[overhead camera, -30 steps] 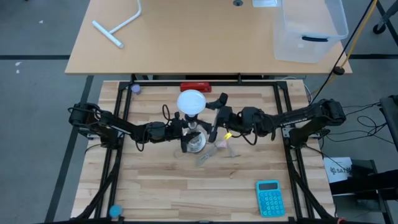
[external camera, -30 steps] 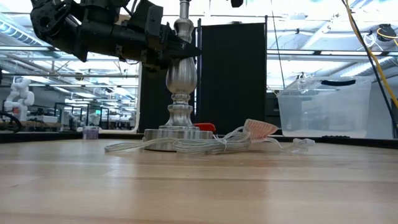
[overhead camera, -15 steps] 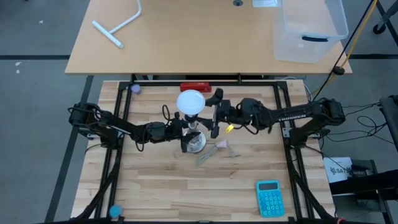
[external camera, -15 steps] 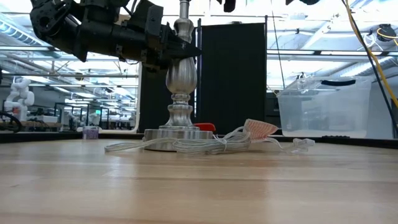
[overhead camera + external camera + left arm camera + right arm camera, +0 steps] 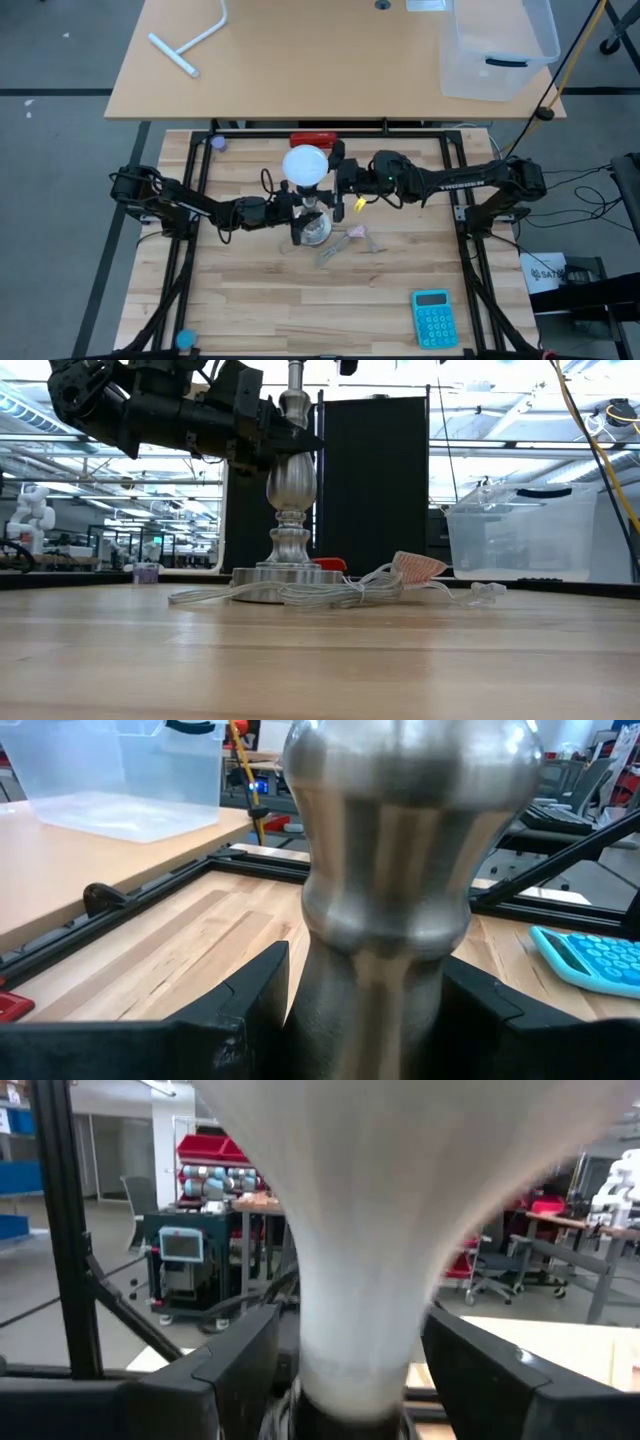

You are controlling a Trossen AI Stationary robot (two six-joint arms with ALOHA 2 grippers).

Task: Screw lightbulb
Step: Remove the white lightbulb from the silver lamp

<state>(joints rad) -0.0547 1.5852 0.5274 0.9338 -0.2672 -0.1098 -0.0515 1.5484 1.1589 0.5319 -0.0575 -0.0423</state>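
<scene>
The right pincer (image 5: 335, 178) reaches in level from the right side of the worktop, its long dark arm stretched almost straight across. Its two dark fingers (image 5: 235, 1370) stand either side of the tapering neck of the white mushroom-shaped lightbulb (image 5: 306, 164). In the right wrist view that smooth matt white neck (image 5: 365, 1280) fills the space between the fingers, but I cannot tell whether they press on it or stand just off it.

The left pincer (image 5: 296, 208) comes in low from the left, its arm also near level, elbow bent by the worktop's edge. It is clamped on the brushed silver metal stem of the upright lamp stand (image 5: 290, 480), one dark finger (image 5: 235, 1020) against each side of the stem's narrow waist below a bulging, turned knob.

The lightbulb sits upright on top of the stand, its round domed head uppermost, near the middle of the pale wooden plank worktop (image 5: 260, 300). The stand's round silver foot (image 5: 285, 577) rests flat on the wood, with a clear coiled cord (image 5: 300, 595) lying in loops just beside it.
</scene>
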